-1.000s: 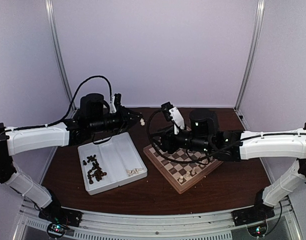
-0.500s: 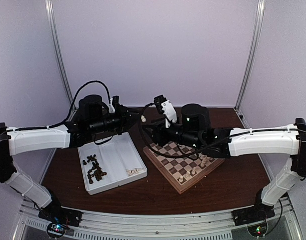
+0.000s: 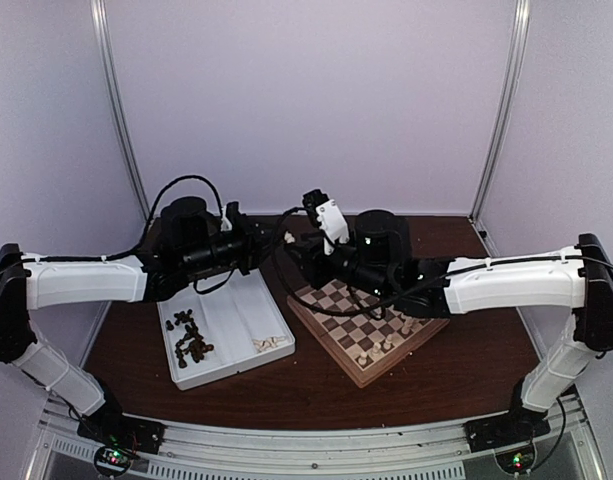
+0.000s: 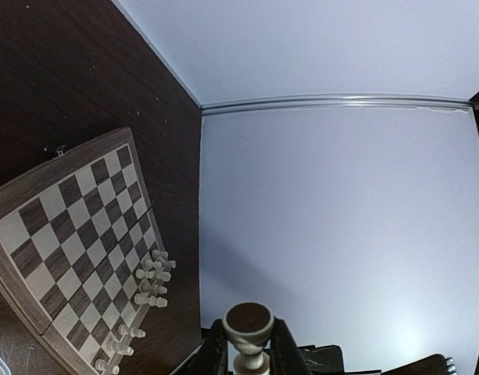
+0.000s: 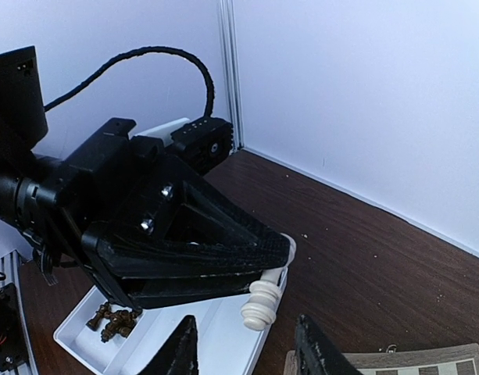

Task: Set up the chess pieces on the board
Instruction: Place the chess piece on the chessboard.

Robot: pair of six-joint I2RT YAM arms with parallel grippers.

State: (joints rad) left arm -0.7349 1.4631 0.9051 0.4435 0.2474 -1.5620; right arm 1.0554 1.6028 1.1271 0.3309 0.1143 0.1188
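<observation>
Left claw (image 4: 249, 355) pinches a cream-white chess piece (image 4: 249, 332) aloft, near the white tray (image 3: 236, 300). Right claw (image 5: 245, 350), jaws spread, flanks the piece's free end, seemingly not touching it. The board (image 4: 67, 226) lies on the bench (image 3: 466, 380), with cream pieces (image 3: 386, 345) along one edge.

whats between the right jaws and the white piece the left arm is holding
Nothing but air, in the right wrist view: the right gripper stands open just short of the white piece, clamped in the left gripper.
</observation>
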